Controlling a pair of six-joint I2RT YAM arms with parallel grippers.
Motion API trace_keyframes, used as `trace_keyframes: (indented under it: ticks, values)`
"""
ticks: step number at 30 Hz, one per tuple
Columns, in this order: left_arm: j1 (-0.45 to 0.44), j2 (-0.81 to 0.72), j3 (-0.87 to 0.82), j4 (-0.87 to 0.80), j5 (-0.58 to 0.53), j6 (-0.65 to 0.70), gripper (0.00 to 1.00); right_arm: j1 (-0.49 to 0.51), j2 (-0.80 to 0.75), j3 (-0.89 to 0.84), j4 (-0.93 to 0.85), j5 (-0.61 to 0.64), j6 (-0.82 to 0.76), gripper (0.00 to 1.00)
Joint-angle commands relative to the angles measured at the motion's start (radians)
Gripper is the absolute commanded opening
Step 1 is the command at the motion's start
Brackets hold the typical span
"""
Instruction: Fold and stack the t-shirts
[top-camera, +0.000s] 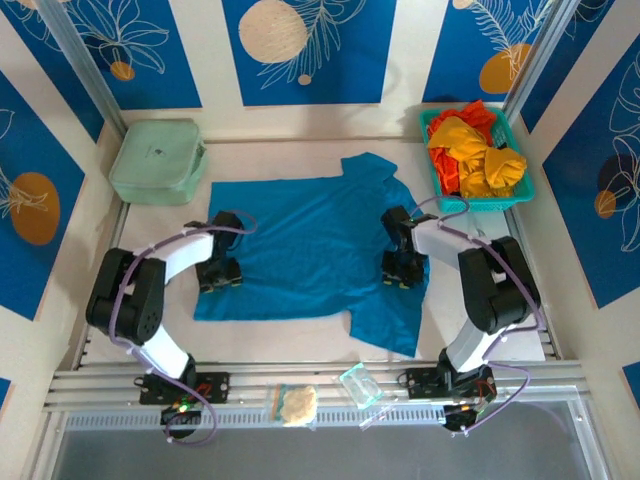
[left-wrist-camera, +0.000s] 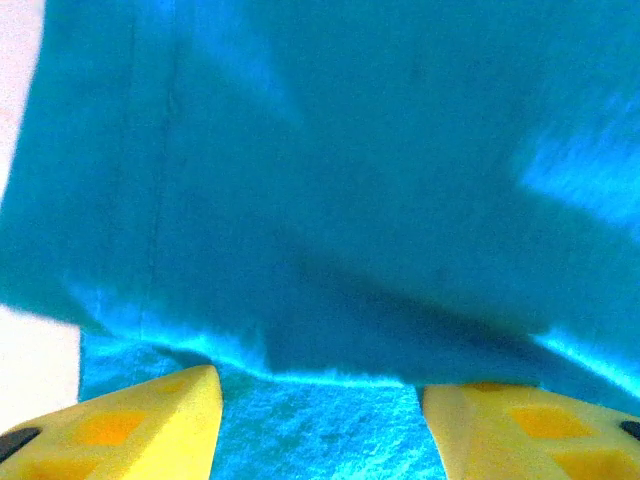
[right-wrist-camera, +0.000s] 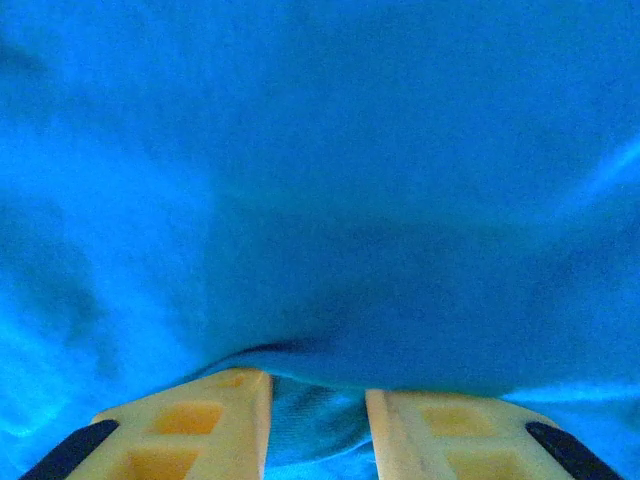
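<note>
Left tool (top-camera: 219, 273) stands wide, the teal t-shirt (top-camera: 310, 250) folded just ahead of it. Right tool (top-camera: 398, 270) stands narrow, cloth between its fingers (right-wrist-camera: 200, 420); I cannot tell whether it grips.

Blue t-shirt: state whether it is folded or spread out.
Mostly spread. The blue t-shirt lies flat across the table, both sleeves out; the left wrist view shows a hem overlapping cloth.
</note>
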Motion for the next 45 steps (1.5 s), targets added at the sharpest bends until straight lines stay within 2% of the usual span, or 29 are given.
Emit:
trace_keyframes:
  ticks: [1,8,16,23,27,31,40,45]
  values:
    - [0.013,0.101,0.051,0.0,-0.07,0.001,0.59,-0.034,0.07,0.019,0.017,0.029,-0.006,0.33]
    - [0.056,0.2,0.196,-0.05,-0.116,0.044,0.59,-0.104,0.161,0.142,0.023,0.004,-0.052,0.33]
    - [0.082,0.21,0.274,-0.069,-0.174,0.081,0.59,-0.155,0.217,0.251,0.036,0.013,-0.088,0.32]
    - [0.075,0.162,0.337,-0.076,-0.125,0.099,0.59,-0.154,0.167,0.3,0.024,-0.041,-0.135,0.3]
    - [0.07,0.13,0.45,-0.127,-0.116,0.123,0.64,-0.146,0.125,0.414,-0.033,-0.058,-0.212,0.35]
    - [0.07,0.196,0.618,-0.185,-0.118,0.147,0.68,-0.146,0.208,0.638,-0.116,-0.091,-0.306,0.42]
    - [0.072,0.554,0.972,-0.209,-0.071,0.142,0.74,-0.147,0.727,1.3,-0.312,-0.054,-0.478,0.5]
    - [0.074,0.686,1.082,-0.215,-0.078,0.142,0.73,-0.146,0.934,1.594,-0.411,-0.012,-0.509,0.52]
